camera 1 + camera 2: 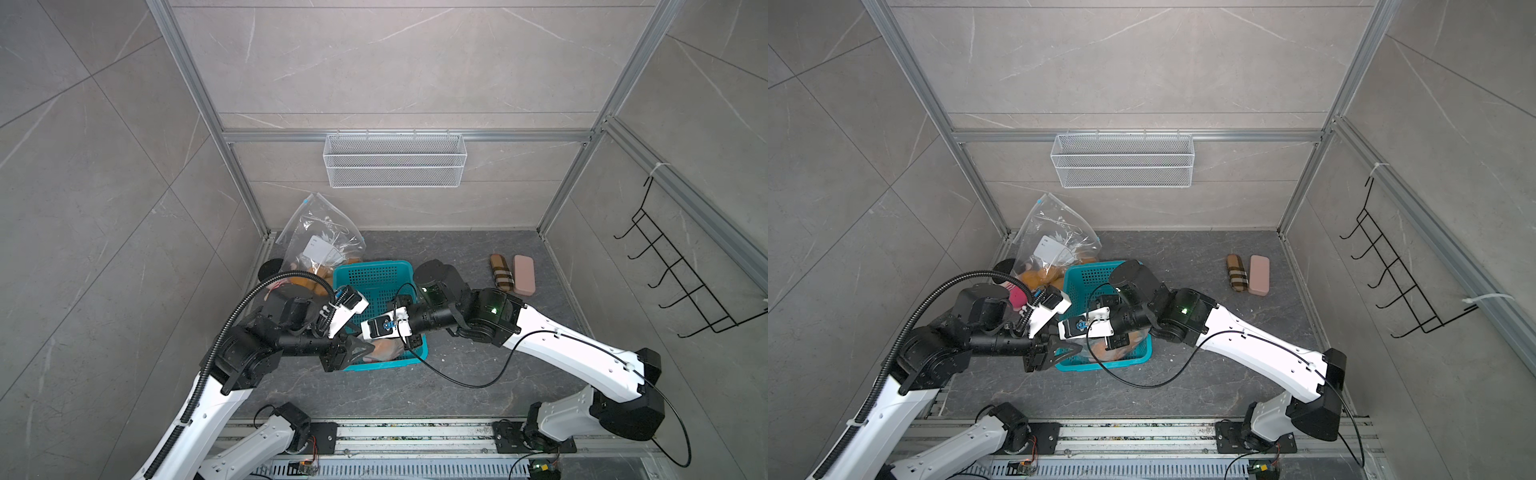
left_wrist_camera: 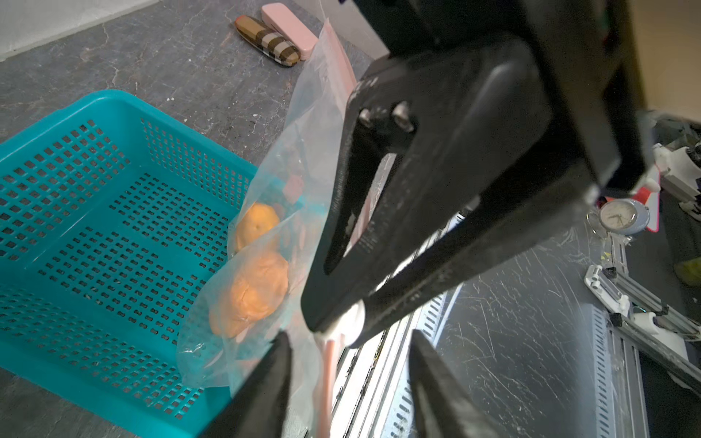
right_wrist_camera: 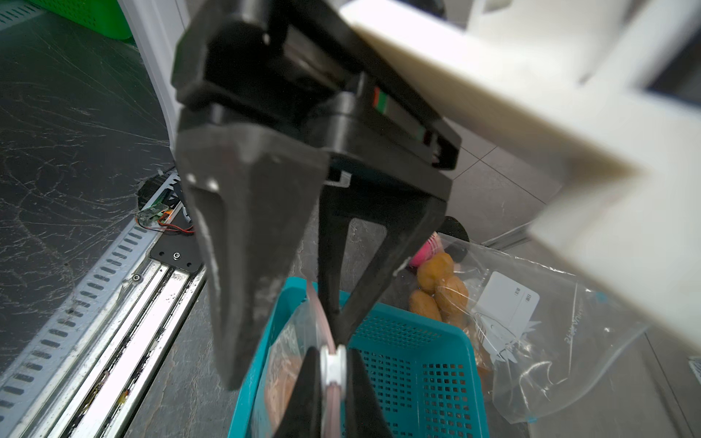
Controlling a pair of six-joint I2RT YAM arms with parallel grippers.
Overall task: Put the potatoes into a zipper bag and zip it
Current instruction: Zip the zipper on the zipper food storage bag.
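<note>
**Zipper bag** (image 2: 303, 132): clear film, pink seal strip, standing in the near part of the basket. In both top views it is mostly hidden under the two wrists.
**Potatoes** (image 2: 252, 292): two orange-tan tubers visible inside that bag, low down, stacked one on the other.
**Slider** (image 3: 333, 366): white, on the seal strip.
**Right gripper** (image 2: 341, 322): fingers pressed together on the slider.
**Left gripper** (image 2: 349, 339): fingers spread, one on each side of the seal strip, just beside the right gripper's tips. Contact with the film cannot be told.
**Basket** (image 1: 374, 274): teal, perforated, at table centre. The rest of its floor is bare.
**Second bag** (image 1: 320, 232): clear, with a white card inside, slumped against the far left corner and touching the basket's far left rim.
**Further potatoes** (image 3: 442, 288): several inside the second bag.
**Pink doll** (image 1: 1016, 297): left of the basket, partly behind the left arm.
**Black cable** (image 1: 457, 380): loops from the right arm over the basket's near rim.
**Plaid case** (image 1: 501, 272) and **pink case** (image 1: 523, 274): side by side, right of the basket, well apart from it.
**Mesh tray** (image 1: 395, 160): white, on the far wall.
**Hook rack** (image 1: 681, 274): black, on the right wall.
</note>
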